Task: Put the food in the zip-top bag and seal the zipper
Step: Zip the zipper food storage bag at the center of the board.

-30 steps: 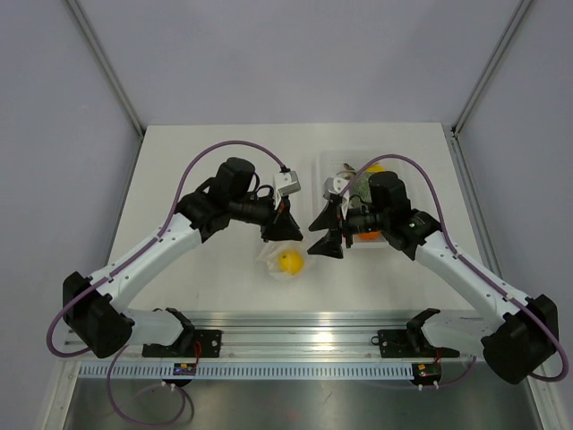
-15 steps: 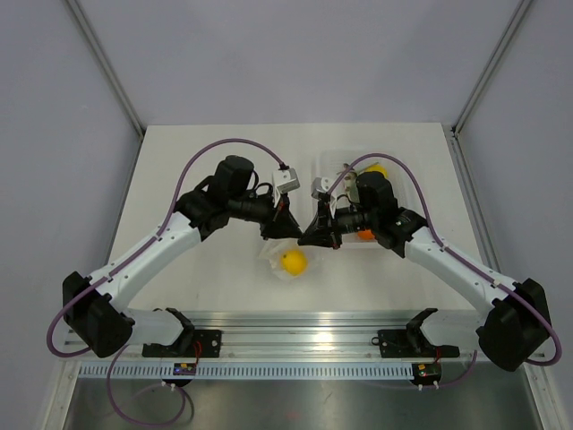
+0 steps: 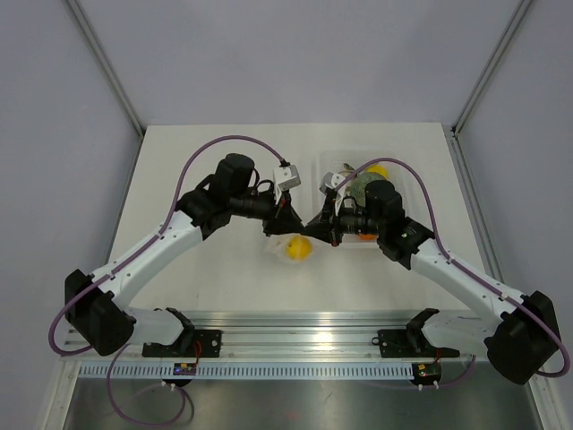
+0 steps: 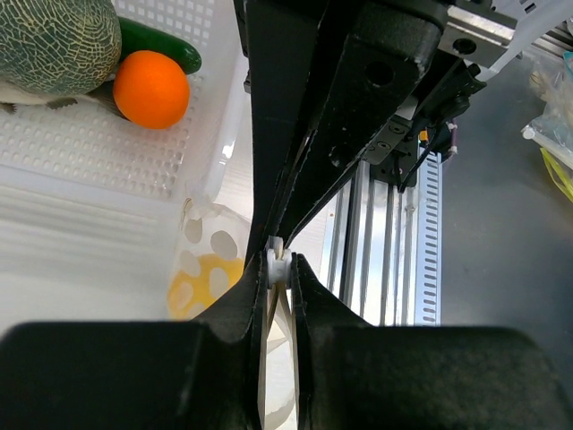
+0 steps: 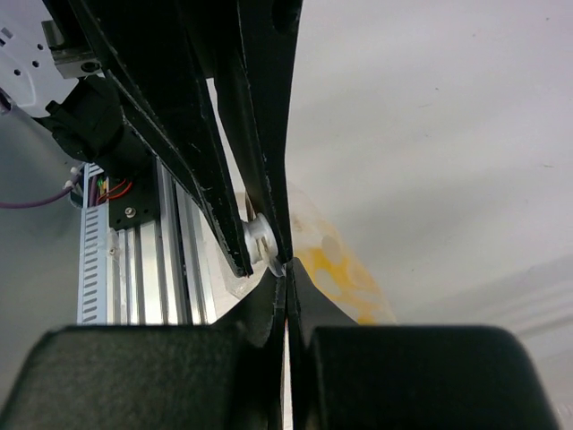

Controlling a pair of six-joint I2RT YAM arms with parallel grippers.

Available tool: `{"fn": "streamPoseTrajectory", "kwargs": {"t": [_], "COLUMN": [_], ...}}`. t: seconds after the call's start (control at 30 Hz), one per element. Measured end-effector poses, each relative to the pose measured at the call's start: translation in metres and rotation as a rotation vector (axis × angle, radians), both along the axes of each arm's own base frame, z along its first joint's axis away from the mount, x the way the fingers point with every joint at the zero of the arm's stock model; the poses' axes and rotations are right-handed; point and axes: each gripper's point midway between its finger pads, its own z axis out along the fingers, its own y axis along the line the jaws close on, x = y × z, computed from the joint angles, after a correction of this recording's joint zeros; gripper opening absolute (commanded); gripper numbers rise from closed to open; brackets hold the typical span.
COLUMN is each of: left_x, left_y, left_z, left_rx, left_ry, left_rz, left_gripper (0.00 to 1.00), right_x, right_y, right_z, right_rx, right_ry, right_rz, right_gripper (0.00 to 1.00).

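The food, a yellow lemon point(image 3: 299, 248), sits inside the clear zip-top bag point(image 3: 276, 251) between the two arms. In the left wrist view the lemon point(image 4: 204, 285) shows through the bag's plastic. My left gripper point(image 4: 279, 267) is shut on the white slider of the zipper point(image 4: 277, 260) at the bag's mouth. My right gripper point(image 5: 287, 270) is shut on the bag's edge right beside that slider point(image 5: 258, 240), tip to tip with the left fingers. From above, the left gripper point(image 3: 286, 224) and the right gripper point(image 3: 324, 231) meet just over the bag.
A clear rigid tray point(image 3: 326, 163) stands at the back right behind the right arm, holding a grey-green melon point(image 4: 54, 40), an orange point(image 4: 150, 88) and a dark green vegetable point(image 4: 161, 45). The aluminium rail point(image 4: 385, 260) runs along the near table edge.
My right gripper moved slightly left at the bag's mouth and went from open to shut on the bag's edge. The bag with the lemon shifted slightly up and right. The left gripper kept its grip.
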Motion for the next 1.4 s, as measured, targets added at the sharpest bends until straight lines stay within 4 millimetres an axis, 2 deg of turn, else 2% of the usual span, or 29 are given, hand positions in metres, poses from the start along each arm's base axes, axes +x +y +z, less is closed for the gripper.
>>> {"fn": "streamPoseTrajectory", "kwargs": {"t": [0.23, 0.27, 0.3, 0.4, 0.63, 0.7, 0.73, 0.87, 1.1, 1.27, 1.4], "left_x": [0.002, 0.002, 0.003, 0.003, 0.004, 0.003, 0.003, 0.001, 0.004, 0.005, 0.006], "left_y": [-0.003, -0.003, -0.003, -0.001, 0.001, 0.001, 0.001, 0.002, 0.007, 0.006, 0.003], "left_z": [0.001, 0.001, 0.001, 0.000, -0.012, -0.014, -0.014, -0.014, 0.008, 0.012, 0.016], "left_rx": [-0.012, -0.013, -0.013, -0.009, 0.022, 0.027, 0.029, 0.031, -0.005, -0.017, -0.035], "left_ry": [-0.009, -0.009, -0.009, -0.002, 0.049, 0.061, 0.068, 0.087, 0.027, 0.041, 0.046], "left_rz": [-0.006, -0.007, -0.006, -0.004, 0.003, 0.002, 0.004, 0.014, 0.068, 0.082, 0.091], "left_gripper": [0.01, 0.13, 0.17, 0.22, 0.22, 0.30, 0.39, 0.50, 0.49, 0.47, 0.41], "right_x": [0.000, 0.000, 0.000, 0.000, 0.006, 0.007, 0.007, 0.011, 0.012, 0.013, 0.014], "right_y": [-0.006, -0.006, -0.007, -0.010, -0.013, -0.012, -0.012, -0.010, -0.009, -0.008, -0.008], "right_z": [0.004, 0.005, 0.006, 0.008, 0.014, 0.013, 0.011, 0.009, 0.014, 0.016, 0.018], "right_rx": [0.019, 0.021, 0.023, 0.029, 0.048, 0.045, 0.043, 0.036, 0.044, 0.049, 0.052], "right_ry": [-0.022, -0.025, -0.027, -0.035, -0.053, -0.048, -0.044, -0.036, -0.046, -0.052, -0.055], "right_rz": [-0.044, -0.048, -0.052, -0.068, -0.090, -0.087, -0.085, -0.087, -0.088, -0.086, -0.085], "right_gripper": [0.00, 0.00, 0.00, 0.00, 0.00, 0.00, 0.00, 0.00, 0.00, 0.00, 0.00]}}
